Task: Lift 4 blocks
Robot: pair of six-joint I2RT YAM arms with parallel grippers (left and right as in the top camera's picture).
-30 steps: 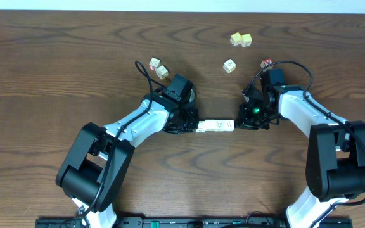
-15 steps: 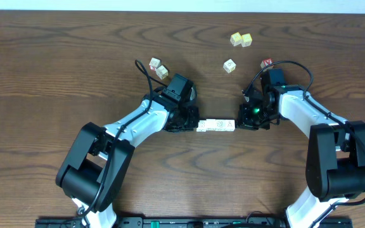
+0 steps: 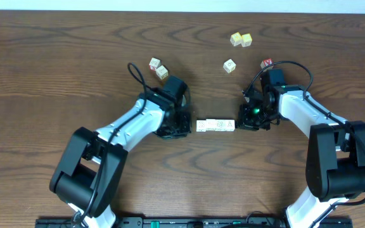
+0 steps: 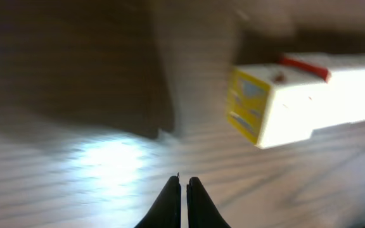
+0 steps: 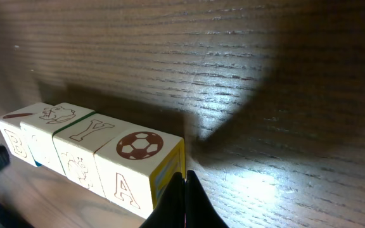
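Observation:
Four whitish blocks (image 3: 215, 125) lie end to end in a short row at the table's middle. In the right wrist view the row (image 5: 87, 155) shows a football, an A, a Y and a B. My right gripper (image 5: 184, 175) is shut, its tips pressed against the yellow end face of the nearest block; from above it (image 3: 238, 124) sits at the row's right end. My left gripper (image 3: 186, 125) is shut and stands a little to the left of the row, apart from it. The blurred left wrist view has the row (image 4: 309, 104) up to the right of the shut tips (image 4: 182, 180).
Two loose cubes (image 3: 158, 68) lie behind my left arm. Two yellow-tinted cubes (image 3: 241, 40) sit at the back, a single pale cube (image 3: 230, 65) in front of them, and a red-letter cube (image 3: 267, 63) beside my right arm's cable.
My left arm has drawn back to the left, off the row's left end, leaving a gap. The row and my right gripper have stayed where they were.

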